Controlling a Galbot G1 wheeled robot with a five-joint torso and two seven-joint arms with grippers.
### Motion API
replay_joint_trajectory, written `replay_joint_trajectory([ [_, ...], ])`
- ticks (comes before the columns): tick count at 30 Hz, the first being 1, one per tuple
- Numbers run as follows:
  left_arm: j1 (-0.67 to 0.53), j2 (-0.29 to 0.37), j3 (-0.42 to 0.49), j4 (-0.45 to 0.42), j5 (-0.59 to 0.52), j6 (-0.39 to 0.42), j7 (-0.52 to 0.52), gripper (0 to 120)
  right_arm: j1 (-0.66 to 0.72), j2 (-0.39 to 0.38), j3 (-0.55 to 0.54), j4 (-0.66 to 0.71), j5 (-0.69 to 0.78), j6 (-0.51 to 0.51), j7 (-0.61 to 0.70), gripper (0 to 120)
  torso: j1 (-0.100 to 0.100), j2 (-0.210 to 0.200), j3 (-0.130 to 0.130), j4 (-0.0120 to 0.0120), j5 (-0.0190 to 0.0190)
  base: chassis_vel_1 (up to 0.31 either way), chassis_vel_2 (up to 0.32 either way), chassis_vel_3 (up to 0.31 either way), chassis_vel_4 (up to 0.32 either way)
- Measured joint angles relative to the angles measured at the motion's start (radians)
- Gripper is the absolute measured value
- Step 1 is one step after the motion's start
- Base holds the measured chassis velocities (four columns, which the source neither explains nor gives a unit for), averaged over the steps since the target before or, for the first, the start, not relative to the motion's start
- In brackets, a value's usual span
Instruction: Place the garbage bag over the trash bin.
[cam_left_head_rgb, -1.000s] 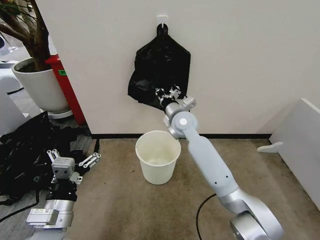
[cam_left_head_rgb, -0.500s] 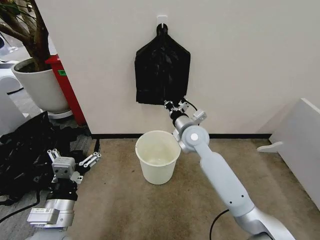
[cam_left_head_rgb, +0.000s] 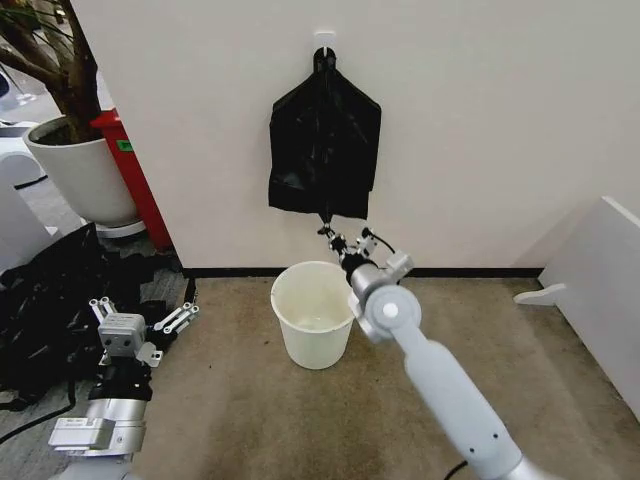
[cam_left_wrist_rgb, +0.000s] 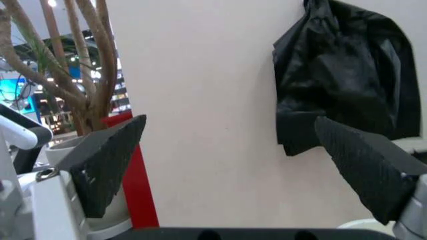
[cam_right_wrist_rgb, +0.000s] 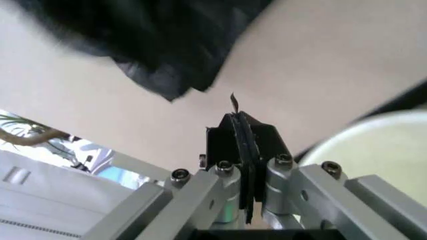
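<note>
A black bundle (cam_left_head_rgb: 325, 150) hangs from a white wall hook; a single garbage bag is hidden in it, and I cannot pick it out. The cream-white trash bin (cam_left_head_rgb: 300, 330) stands on the carpet right under the bundle, and its rim (cam_right_wrist_rgb: 380, 145) also shows in the right wrist view. My right gripper (cam_left_head_rgb: 332, 238) hovers between the bundle's lower edge and the bin's far rim. It is shut (cam_right_wrist_rgb: 239, 125), with a thin black sliver (cam_right_wrist_rgb: 233, 102) poking out between the pads. My left gripper (cam_left_head_rgb: 140, 313) waits low at the left, open (cam_left_wrist_rgb: 230, 120).
A big black plastic heap (cam_left_head_rgb: 45, 300) lies on the floor beside my left arm. Behind it stand a white plant pot (cam_left_head_rgb: 75, 170) and a red object (cam_left_head_rgb: 130, 170). A white panel (cam_left_head_rgb: 600, 290) closes off the right side. Bare carpet surrounds the bin.
My right gripper has pulled down out of the bundle to just above the bin. The bundle, tugged sideways before, now hangs creased and uneven. The left arm has barely moved.
</note>
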Motion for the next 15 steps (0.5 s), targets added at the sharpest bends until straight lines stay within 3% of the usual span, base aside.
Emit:
replay_joint_trajectory([
  [7, -0.001, 0.001, 0.005, 0.000, 0.000, -0.002, 0.001, 100, -0.116, -0.001, 0.014, 0.035, -0.055, 0.000, -0.024, 0, 0.000, 0.000, 0.000, -0.0001, 0.0000, 0.000, 0.000, 0.000, 0.000],
  [15, 0.000, 0.003, 0.005, -0.003, 0.000, -0.002, 0.002, 100, -0.106, 0.013, 0.031, 0.055, -0.064, -0.001, -0.024, 0, 0.000, 0.000, 0.000, 0.0000, -0.0001, 0.000, 0.000, 0.000, 0.000],
])
